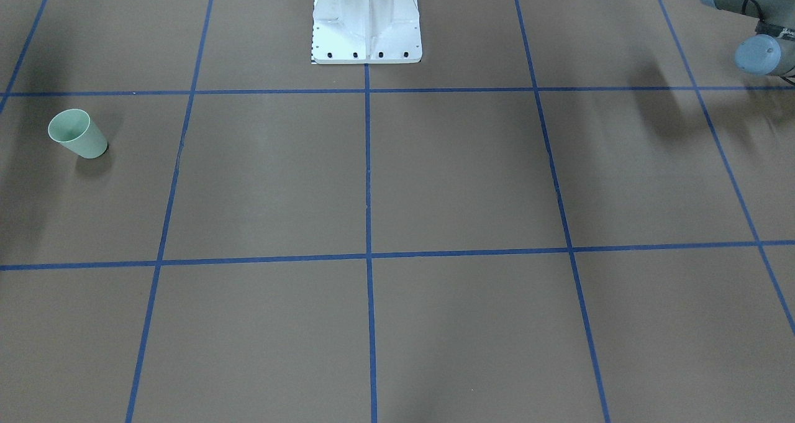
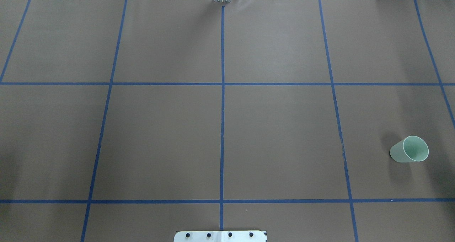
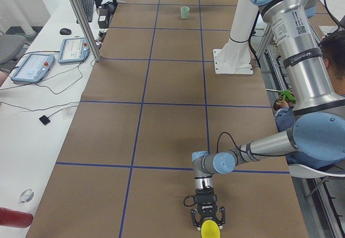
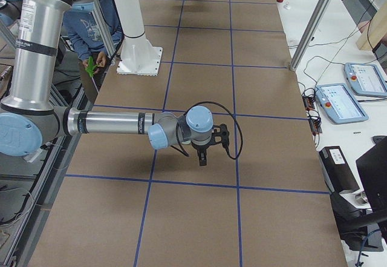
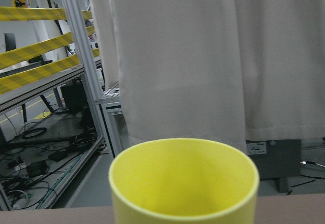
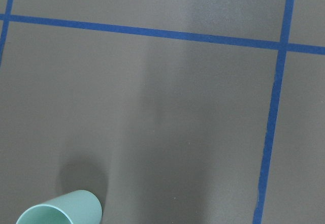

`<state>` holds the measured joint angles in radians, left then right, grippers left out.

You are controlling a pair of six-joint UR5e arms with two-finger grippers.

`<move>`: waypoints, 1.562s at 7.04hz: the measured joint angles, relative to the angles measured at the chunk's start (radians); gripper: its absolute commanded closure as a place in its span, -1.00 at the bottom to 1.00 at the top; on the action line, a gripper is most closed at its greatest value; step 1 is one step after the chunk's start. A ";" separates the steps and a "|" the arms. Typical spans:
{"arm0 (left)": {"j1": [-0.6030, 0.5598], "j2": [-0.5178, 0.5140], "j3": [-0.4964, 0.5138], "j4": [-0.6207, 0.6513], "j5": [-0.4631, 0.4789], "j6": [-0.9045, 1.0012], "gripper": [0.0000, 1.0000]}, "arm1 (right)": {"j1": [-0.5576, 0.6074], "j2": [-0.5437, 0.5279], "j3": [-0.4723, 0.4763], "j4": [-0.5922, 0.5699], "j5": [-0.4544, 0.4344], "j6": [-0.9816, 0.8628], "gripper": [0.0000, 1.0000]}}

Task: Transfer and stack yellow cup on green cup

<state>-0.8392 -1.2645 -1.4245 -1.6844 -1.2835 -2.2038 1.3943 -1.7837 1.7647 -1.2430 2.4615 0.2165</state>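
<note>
1. Brown paper (image 2: pixel 277 135) across the whole table, cut into big squares by blue tape lines (image 2: pixel 222 92). White arm pedestal (image 1: pixel 366 22) bolted at the middle of the robot's edge.
2. Left gripper (image 3: pixel 208 221): points nearly level beyond the last cross line, close to the table's left end. Shows only in a side view, so cannot tell whether spread or clamped.
3. Yellow cup (image 5: pixel 184 183): mouth up right at the left gripper's fingertips; contact not clear. Fills the lower middle of the left wrist view, lower body cut by the frame. Only a thin strip of paper behind it before the table edge. Beyond that edge, a white curtain (image 5: pixel 203 56) and an aluminium post (image 5: pixel 86 66).
4. Right gripper (image 4: pixel 202 160): points straight down above the paper, forearm level behind it. Appears in side views alone, spread wide.
5. Green cup (image 2: pixel 409 150): stands upright below the right gripper and off to one side. Clipped by the lower left corner of the right wrist view. Keeps inside its square, apart from every tape line, nearer the one on the robot's side.
6. Well apart from the yellow cup, at the opposite end of the table. Broad squares of paper between the two, with the pedestal off to the side of that stretch.
</note>
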 measured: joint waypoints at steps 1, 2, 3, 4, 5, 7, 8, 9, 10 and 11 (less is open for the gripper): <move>-0.065 -0.071 -0.006 -0.007 0.080 0.110 1.00 | 0.000 0.019 -0.008 0.000 -0.001 0.013 -1.00; -0.095 -0.136 -0.016 -0.044 0.161 0.210 1.00 | 0.000 0.038 -0.012 0.001 -0.001 0.021 -1.00; -0.103 -0.211 -0.027 -0.103 0.233 0.319 1.00 | 0.000 0.057 -0.015 0.002 -0.001 0.024 -1.00; -0.094 -0.295 -0.048 -0.146 0.288 0.433 1.00 | 0.000 0.076 -0.015 0.002 0.000 0.025 -1.00; -0.057 -0.382 -0.080 -0.170 0.330 0.533 1.00 | 0.000 0.099 -0.015 0.001 0.001 0.029 -1.00; 0.065 -0.565 -0.114 -0.271 0.393 0.721 1.00 | -0.007 0.147 -0.009 0.000 0.011 0.074 -1.00; 0.113 -0.620 -0.116 -0.404 0.400 0.871 1.00 | -0.026 0.179 -0.012 -0.001 0.015 0.098 -1.00; 0.162 -0.661 -0.104 -0.596 0.368 1.074 1.00 | -0.049 0.213 -0.015 -0.003 0.017 0.110 -1.00; 0.217 -0.708 -0.079 -0.759 0.321 1.258 1.00 | -0.061 0.246 -0.015 -0.008 0.026 0.136 -0.99; 0.273 -0.765 -0.048 -0.877 0.295 1.366 1.00 | -0.069 0.279 -0.009 -0.009 0.044 0.201 -0.99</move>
<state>-0.5661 -2.0291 -1.4724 -2.5618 -0.9889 -0.8375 1.3253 -1.5044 1.7552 -1.2520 2.5054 0.4171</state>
